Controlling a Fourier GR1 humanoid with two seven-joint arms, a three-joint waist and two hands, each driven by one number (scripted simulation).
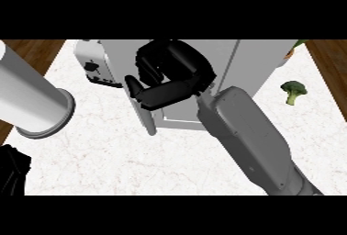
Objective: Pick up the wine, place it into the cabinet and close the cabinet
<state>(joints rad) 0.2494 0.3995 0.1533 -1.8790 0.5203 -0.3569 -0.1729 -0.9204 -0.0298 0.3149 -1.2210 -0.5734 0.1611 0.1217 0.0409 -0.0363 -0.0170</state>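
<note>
A light grey cabinet (254, 59) stands at the back middle of the counter. Its door (145, 115) is swung open toward me and shows edge-on. My right hand (170, 87) is at the cabinet's opening, reached in from the lower right. Its fingers (180, 53) are curled, with no wine to be seen in them. A white cylindrical object with a round grey base stands on the counter at the left. The left hand (12, 169) shows only as a black shape at the lower left edge.
A white toaster (92, 64) stands just left of the cabinet. A broccoli floret (293, 91) lies on the white marble counter (136, 165) to the cabinet's right. A partly hidden plant (295, 46) is at the back right. Wooden floor shows past both back corners.
</note>
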